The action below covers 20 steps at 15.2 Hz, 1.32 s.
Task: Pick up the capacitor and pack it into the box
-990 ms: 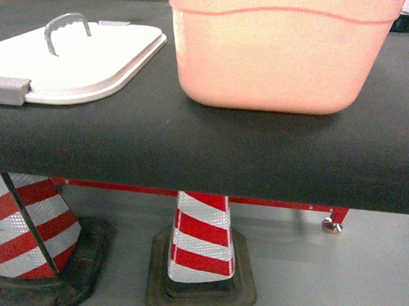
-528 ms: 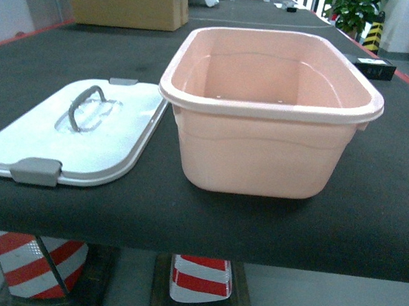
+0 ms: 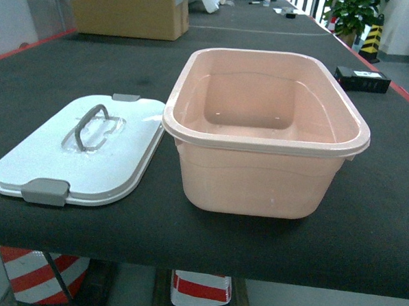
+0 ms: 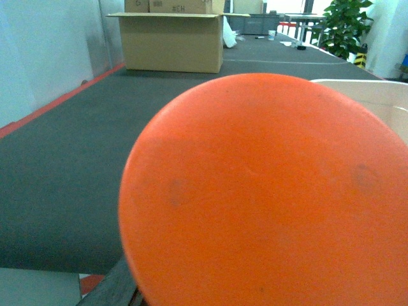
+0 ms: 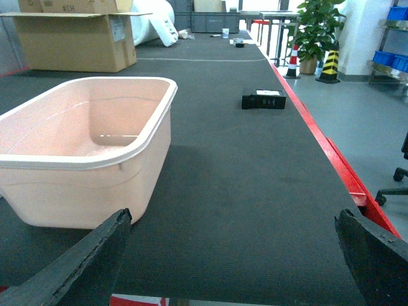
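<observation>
Standing open near the front edge of the dark surface (image 3: 118, 224), the pink box (image 3: 258, 176) has its white lid (image 3: 81, 153) flat beside it, ahead-left of the right claw (image 5: 233, 268), whose fingers are spread wide; the left claw is partly closed on an orange disc (image 4: 268, 191).

orange disc (image 4: 268, 197) blocking left wrist view, hiding jaws
</observation>
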Motion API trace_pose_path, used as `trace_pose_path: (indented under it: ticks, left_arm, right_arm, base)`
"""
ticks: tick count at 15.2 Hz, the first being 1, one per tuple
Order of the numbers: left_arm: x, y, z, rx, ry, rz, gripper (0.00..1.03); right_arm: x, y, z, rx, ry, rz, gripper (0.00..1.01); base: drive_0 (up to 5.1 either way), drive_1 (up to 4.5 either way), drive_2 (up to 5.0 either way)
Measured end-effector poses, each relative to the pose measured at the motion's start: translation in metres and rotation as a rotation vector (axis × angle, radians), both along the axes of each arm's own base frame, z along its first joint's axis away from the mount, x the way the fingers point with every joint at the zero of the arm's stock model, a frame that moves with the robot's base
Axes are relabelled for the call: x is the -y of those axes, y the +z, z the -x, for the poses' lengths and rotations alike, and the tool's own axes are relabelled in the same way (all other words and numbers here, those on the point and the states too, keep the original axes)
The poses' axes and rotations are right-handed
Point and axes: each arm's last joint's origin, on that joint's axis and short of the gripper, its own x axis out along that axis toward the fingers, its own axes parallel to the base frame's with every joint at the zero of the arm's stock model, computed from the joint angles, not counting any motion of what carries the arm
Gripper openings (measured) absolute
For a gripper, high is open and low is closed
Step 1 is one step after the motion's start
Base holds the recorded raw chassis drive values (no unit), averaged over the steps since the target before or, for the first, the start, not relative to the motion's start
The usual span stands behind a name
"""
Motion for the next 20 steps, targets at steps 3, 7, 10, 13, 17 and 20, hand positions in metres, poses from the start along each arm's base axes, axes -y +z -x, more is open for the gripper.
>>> trace_pose_path:
  ticks: [3,7,10,13,17,20]
  left_arm:
    - [0.0,0.0,0.0,0.0,0.0,0.0,0.44]
    - [0.0,0.0,0.0,0.0,0.0,0.0,0.44]
    - [0.016,0.017,-0.015,0.115,0.106,0.02,0.44]
    - [0.055,0.064,-0.099,0.233,0.028,0.023,0.44]
    - [0.165,0.047,-0.229,0.035,-0.288,-0.014,0.44]
    - [0.224,0.055,-0.273,0.028,-0.383,0.002,0.44]
  right_arm:
    - [0.0,0.0,0.0,0.0,0.0,0.0,0.98]
    - [0.0,0.0,0.0,0.0,0.0,0.0,0.98]
    - [0.0,0.0,0.0,0.0,0.0,0.0,0.98]
    - [0.0,0.0,0.0,0.0,0.0,0.0,0.98]
    - [0.0,0.0,0.0,0.0,0.0,0.0,0.98]
    - [0.0,0.0,0.0,0.0,0.0,0.0,0.98]
  base:
    - [0.0,0.0,0.0]
    - [0.0,0.0,0.0]
    - [0.0,0.0,0.0]
    - [0.0,0.0,0.0]
    - [0.0,0.0,0.0]
    - [0.0,0.0,0.0]
